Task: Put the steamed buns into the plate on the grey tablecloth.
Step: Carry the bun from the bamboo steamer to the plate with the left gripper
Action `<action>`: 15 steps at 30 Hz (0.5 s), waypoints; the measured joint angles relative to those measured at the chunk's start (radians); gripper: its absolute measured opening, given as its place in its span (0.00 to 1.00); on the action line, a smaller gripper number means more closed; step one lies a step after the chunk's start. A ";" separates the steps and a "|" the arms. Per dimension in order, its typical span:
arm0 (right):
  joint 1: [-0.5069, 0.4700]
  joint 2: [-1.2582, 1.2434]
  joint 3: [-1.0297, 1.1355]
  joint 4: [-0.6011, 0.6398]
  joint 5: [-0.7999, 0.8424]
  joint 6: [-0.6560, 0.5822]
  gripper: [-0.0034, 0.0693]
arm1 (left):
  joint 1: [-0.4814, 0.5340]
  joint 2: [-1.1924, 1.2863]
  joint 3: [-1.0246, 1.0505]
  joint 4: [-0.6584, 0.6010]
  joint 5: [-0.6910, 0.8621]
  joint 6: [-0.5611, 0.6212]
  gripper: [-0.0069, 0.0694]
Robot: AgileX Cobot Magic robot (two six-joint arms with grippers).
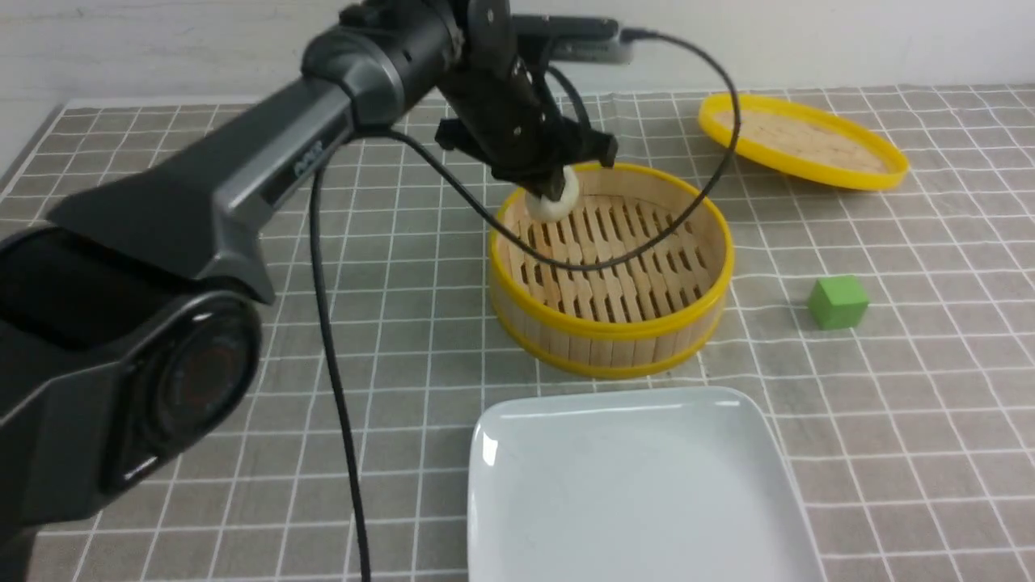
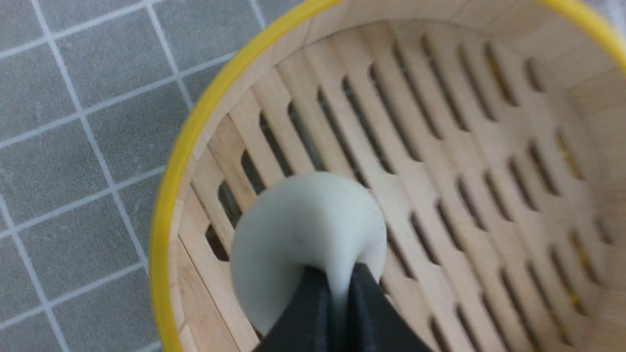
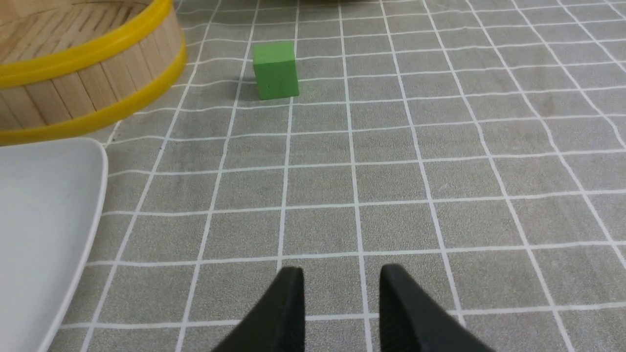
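The left arm reaches from the desk's near left corner toward its middle, wrist bent downward. The left gripper is clamped on the steamed bun above the steamer. The plate lies empty at the near edge. The right gripper hangs with its fingers apart, holding nothing.

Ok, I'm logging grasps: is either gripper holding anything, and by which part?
The left gripper pinches the steamed bun by a fold on its top; the right gripper is open, holding nothing.
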 joint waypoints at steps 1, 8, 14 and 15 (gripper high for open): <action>0.000 0.000 0.000 0.000 0.000 0.000 0.38 | 0.000 -0.031 0.000 -0.014 0.020 0.000 0.12; 0.000 0.000 0.000 0.000 0.000 0.000 0.38 | -0.001 -0.266 -0.001 -0.036 0.212 0.012 0.12; 0.000 0.000 0.000 0.000 0.000 0.000 0.38 | -0.001 -0.484 0.251 0.029 0.214 0.000 0.12; 0.000 0.000 0.000 0.000 0.000 0.000 0.38 | -0.001 -0.492 0.266 0.029 0.214 0.000 0.12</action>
